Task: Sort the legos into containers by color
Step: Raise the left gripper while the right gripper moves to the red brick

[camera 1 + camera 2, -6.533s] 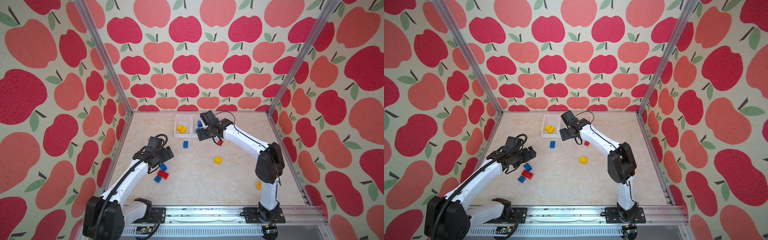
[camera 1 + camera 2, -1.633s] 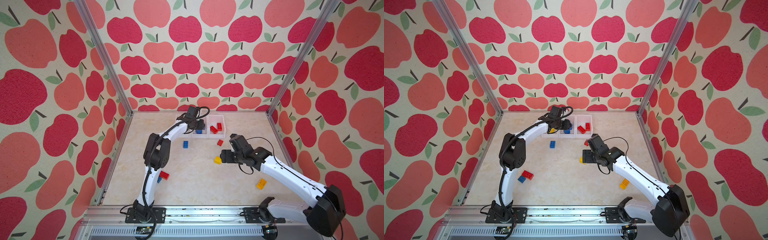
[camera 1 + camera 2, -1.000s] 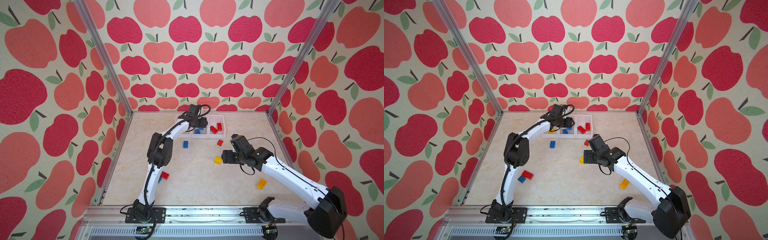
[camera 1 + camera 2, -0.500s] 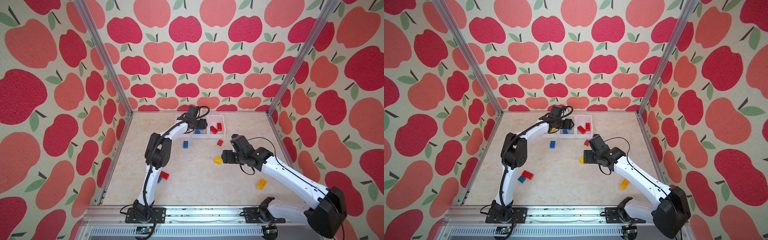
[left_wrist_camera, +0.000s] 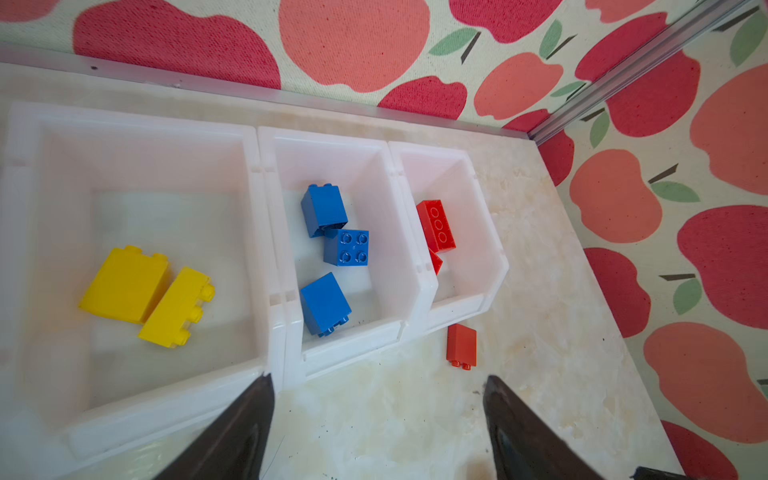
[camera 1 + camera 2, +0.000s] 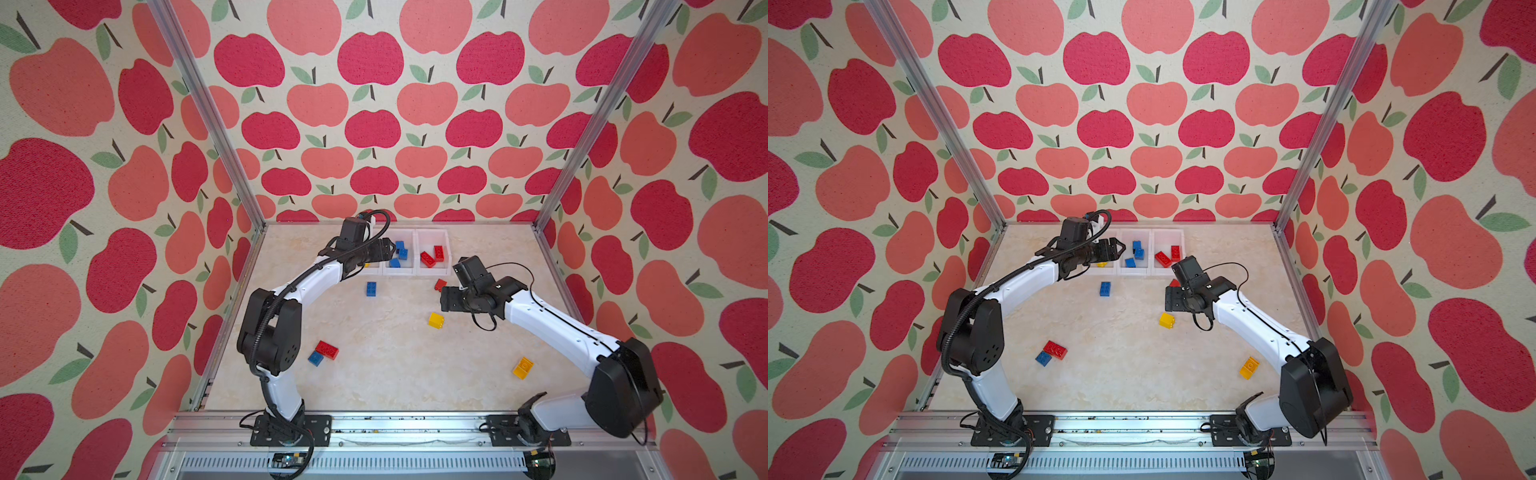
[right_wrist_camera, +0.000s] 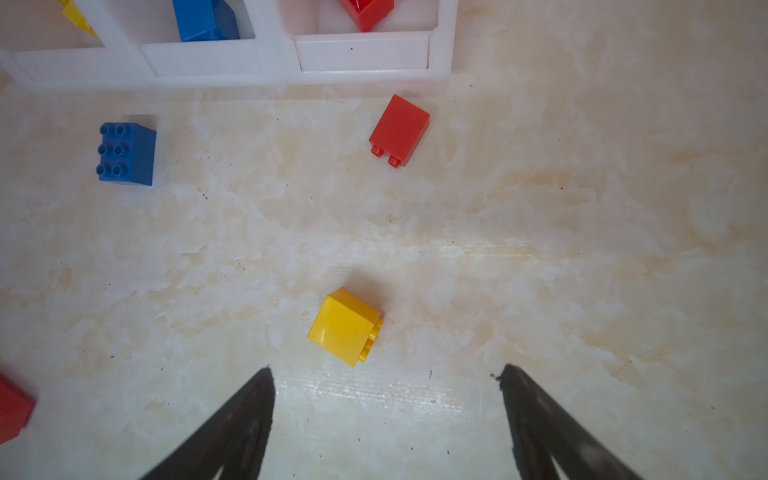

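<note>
The containers [image 5: 262, 137] stand in a row at the back: yellow legos [image 5: 124, 282] in one, blue legos [image 5: 347, 247] in the middle one [image 6: 399, 270], red legos [image 5: 436, 226] in the third [image 6: 434, 272]. My left gripper [image 6: 388, 249] [image 5: 378, 380] hangs open and empty by the bins' front wall. My right gripper [image 6: 442, 299] [image 7: 384, 370] is open just short of a loose yellow brick [image 6: 435, 320] [image 7: 345, 326]. A red brick [image 6: 440, 284] [image 7: 399, 129] and a blue brick [image 6: 371, 289] [image 7: 126, 153] lie in front of the bins.
A red brick [image 6: 327, 349] and a blue brick [image 6: 316, 357] lie together at the front left beside the left arm's elbow. Another yellow brick [image 6: 523, 368] lies at the front right under the right arm. Apple-patterned walls enclose the marble tabletop [image 6: 386, 374].
The left gripper's jaws have opened wider above the bins. The right arm has moved farther back near the yellow brick.
</note>
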Robot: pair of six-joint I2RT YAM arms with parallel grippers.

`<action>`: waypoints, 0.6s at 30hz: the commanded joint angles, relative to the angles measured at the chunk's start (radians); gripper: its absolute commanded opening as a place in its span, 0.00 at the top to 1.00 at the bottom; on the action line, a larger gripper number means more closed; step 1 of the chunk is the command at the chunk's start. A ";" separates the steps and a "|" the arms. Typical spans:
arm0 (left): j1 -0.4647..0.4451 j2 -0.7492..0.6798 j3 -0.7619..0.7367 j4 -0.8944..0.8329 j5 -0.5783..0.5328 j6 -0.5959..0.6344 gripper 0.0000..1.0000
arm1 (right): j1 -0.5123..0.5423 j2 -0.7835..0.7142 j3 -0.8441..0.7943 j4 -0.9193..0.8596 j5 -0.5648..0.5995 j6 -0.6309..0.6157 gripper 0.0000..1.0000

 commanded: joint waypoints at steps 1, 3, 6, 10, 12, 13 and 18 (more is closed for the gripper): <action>0.026 -0.092 -0.107 0.056 0.022 -0.041 0.17 | -0.026 0.065 0.043 0.049 0.005 -0.032 0.14; 0.039 -0.152 -0.164 0.058 0.016 -0.045 0.17 | -0.038 0.110 0.056 0.073 0.009 -0.035 0.15; 0.054 -0.233 -0.231 0.052 0.005 -0.047 0.16 | -0.056 0.175 0.085 0.094 0.018 -0.028 0.17; 0.071 -0.320 -0.300 0.044 -0.007 -0.052 0.15 | -0.068 0.245 0.109 0.157 0.030 -0.016 0.18; 0.079 -0.352 -0.324 0.040 -0.009 -0.056 0.15 | -0.072 0.276 0.123 0.182 0.034 -0.009 0.19; 0.085 -0.369 -0.335 0.038 -0.007 -0.058 0.15 | -0.074 0.294 0.130 0.195 0.038 -0.005 0.19; 0.105 -0.424 -0.375 0.017 -0.004 -0.061 0.14 | -0.082 0.375 0.170 0.239 0.045 0.020 0.22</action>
